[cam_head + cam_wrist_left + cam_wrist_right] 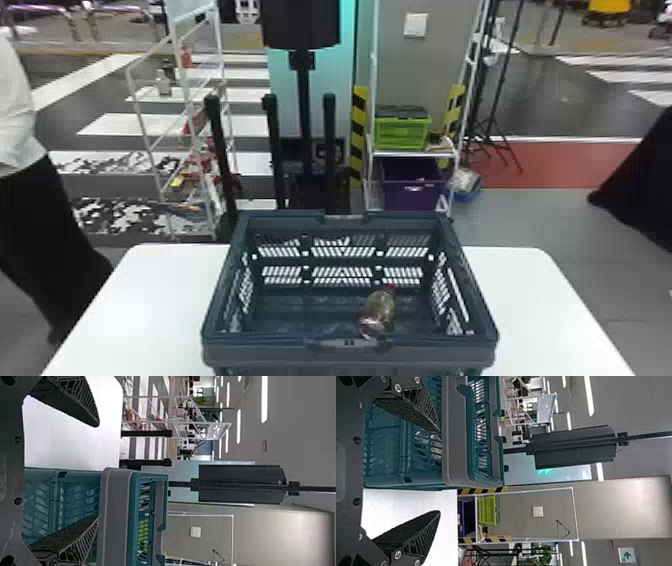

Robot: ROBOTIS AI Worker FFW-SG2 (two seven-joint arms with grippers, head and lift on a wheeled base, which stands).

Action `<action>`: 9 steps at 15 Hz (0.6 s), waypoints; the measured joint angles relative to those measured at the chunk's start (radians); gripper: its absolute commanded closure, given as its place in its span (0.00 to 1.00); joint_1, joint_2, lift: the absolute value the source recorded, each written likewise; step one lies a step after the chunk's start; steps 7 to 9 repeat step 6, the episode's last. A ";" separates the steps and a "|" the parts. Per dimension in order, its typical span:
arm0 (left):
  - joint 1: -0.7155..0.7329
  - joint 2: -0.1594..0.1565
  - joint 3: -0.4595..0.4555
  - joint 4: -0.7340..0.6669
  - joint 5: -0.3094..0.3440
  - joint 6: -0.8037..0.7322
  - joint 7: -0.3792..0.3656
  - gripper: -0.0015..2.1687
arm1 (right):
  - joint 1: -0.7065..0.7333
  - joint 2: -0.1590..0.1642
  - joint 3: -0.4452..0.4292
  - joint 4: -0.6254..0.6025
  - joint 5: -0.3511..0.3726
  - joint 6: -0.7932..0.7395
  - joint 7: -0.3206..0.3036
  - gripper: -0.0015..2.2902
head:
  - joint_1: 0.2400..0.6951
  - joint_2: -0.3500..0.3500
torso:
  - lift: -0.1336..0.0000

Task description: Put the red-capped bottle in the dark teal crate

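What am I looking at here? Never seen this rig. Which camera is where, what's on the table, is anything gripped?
It's a two-armed robot, each arm ending in a gripper with two flat black fingers. The head view looks forward and down from the robot's head. The two wrist views come from cameras on the arms and are turned on their side, so upright things lie sideways.

On the white table stands a dark teal crate with slotted walls. The red-capped bottle lies inside, right of centre near the robot-side wall, cap pointing away.

Nothing is gripped: the left gripper and right gripper are both open, with nothing held between their fingers. Behind the table, a white rack holds a lime green crate above a purple bin.
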 measured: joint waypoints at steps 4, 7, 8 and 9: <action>0.004 0.000 0.000 0.001 0.000 -0.007 0.003 0.03 | 0.001 -0.001 0.001 -0.003 0.002 0.000 0.000 0.07 | 0.57 0.50 | 1.00; 0.005 0.000 0.000 0.001 0.000 -0.009 0.002 0.03 | 0.002 -0.001 0.002 -0.004 0.003 0.000 0.000 0.07 | 0.57 0.50 | 1.00; 0.005 0.000 0.000 0.001 0.000 -0.009 0.002 0.03 | 0.002 -0.001 0.002 -0.004 0.003 0.000 0.000 0.07 | 0.57 0.50 | 1.00; 0.005 0.000 0.000 0.001 0.000 -0.009 0.002 0.03 | 0.002 -0.001 0.002 -0.004 0.003 0.000 0.000 0.07 | 0.57 0.50 | 1.00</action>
